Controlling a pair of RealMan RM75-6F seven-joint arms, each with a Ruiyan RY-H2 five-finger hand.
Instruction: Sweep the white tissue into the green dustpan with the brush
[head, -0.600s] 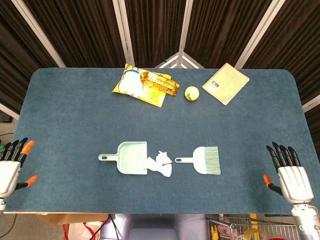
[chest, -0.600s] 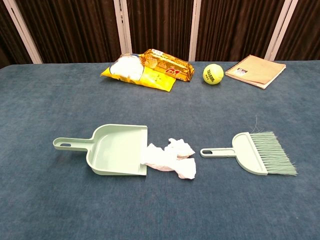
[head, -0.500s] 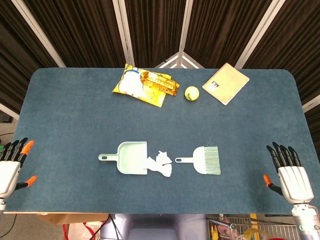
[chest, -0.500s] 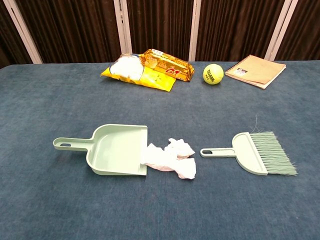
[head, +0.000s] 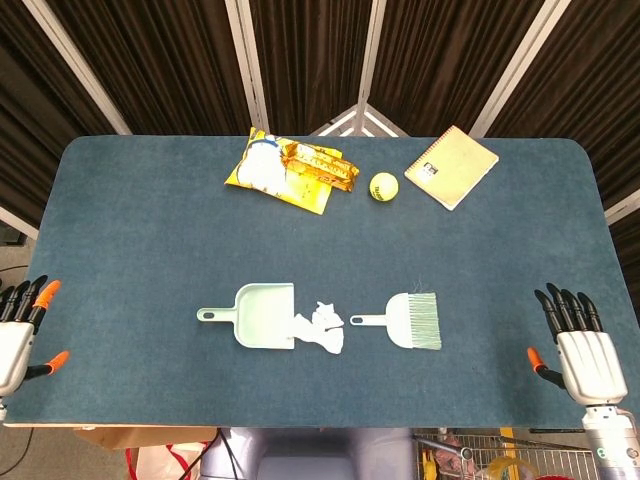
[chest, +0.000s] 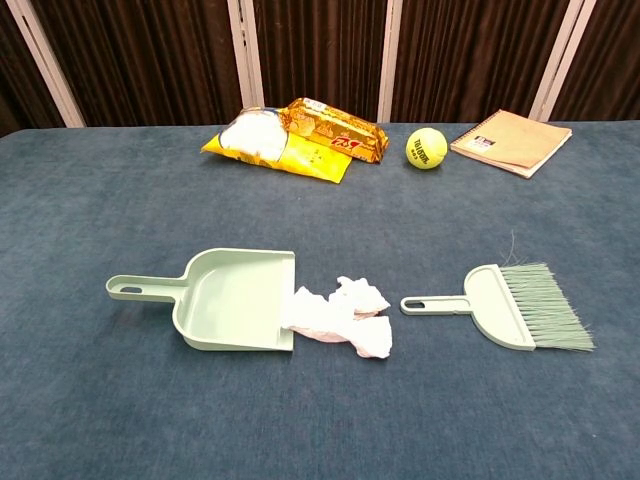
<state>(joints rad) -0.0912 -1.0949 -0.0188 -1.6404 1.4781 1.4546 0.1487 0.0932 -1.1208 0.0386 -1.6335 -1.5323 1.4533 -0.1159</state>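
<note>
**A:** Start at the left. What is your left hand (head: 14, 340) doing?

**B:** It sits at the near left corner, over the edge of the blue felt-covered table (head: 120, 230). Your fingers are spread and straight, holding nothing and touching nothing.

**A:** And the middle of the table?

**B:** You have the pale green plastic dustpan (chest: 225, 298) lying flat, handle pointing left, mouth facing right. The crumpled white tissue (chest: 340, 315) lies right at that mouth, its left edge touching the pan's lip, most of it still on the felt. Just to the right lies the pale green hand brush (chest: 510, 305), handle toward the tissue, bristles fanned out right. It is not touching the tissue.

**A:** The far side?

**B:** A yellow snack bag (head: 290, 170), a yellow tennis ball (head: 383, 186) and a tan spiral notebook (head: 451, 167), left to right, well apart from the dustpan.

**A:** My right hand (head: 582, 348)?

**B:** At the near right corner, fingers extended and apart, empty, well away from the brush.
</note>
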